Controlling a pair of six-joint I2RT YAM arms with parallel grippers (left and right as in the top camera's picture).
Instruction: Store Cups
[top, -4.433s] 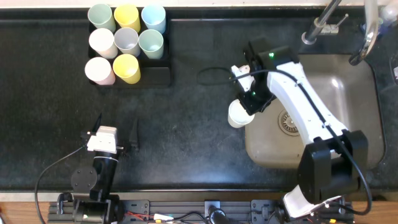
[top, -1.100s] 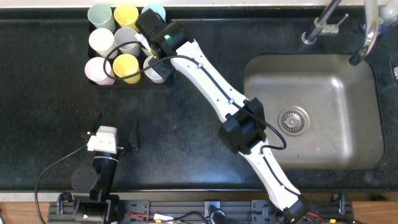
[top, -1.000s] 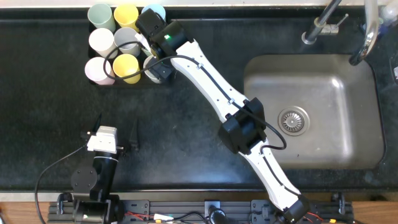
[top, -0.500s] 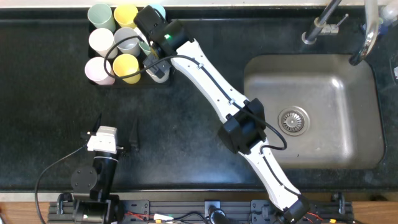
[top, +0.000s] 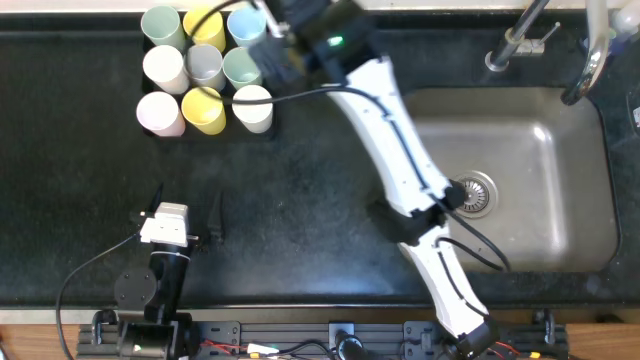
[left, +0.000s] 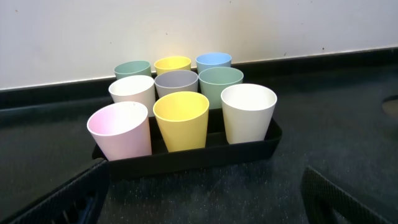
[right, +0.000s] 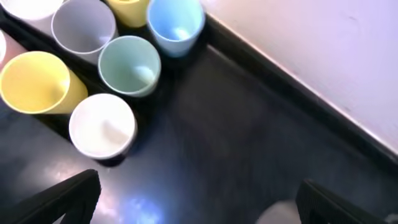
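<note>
The dark countertop carries a black tray of cups, well ahead of the left claw and seemingly just beside the lifted right claw. A steel sink is set in, apart from both.

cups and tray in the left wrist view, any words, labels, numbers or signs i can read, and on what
None can be read.
The nine cups are plain, with no print showing on their walls.
The black tray bears no label that shows.
The countertop and the sink show no words, numbers or signs.
</note>
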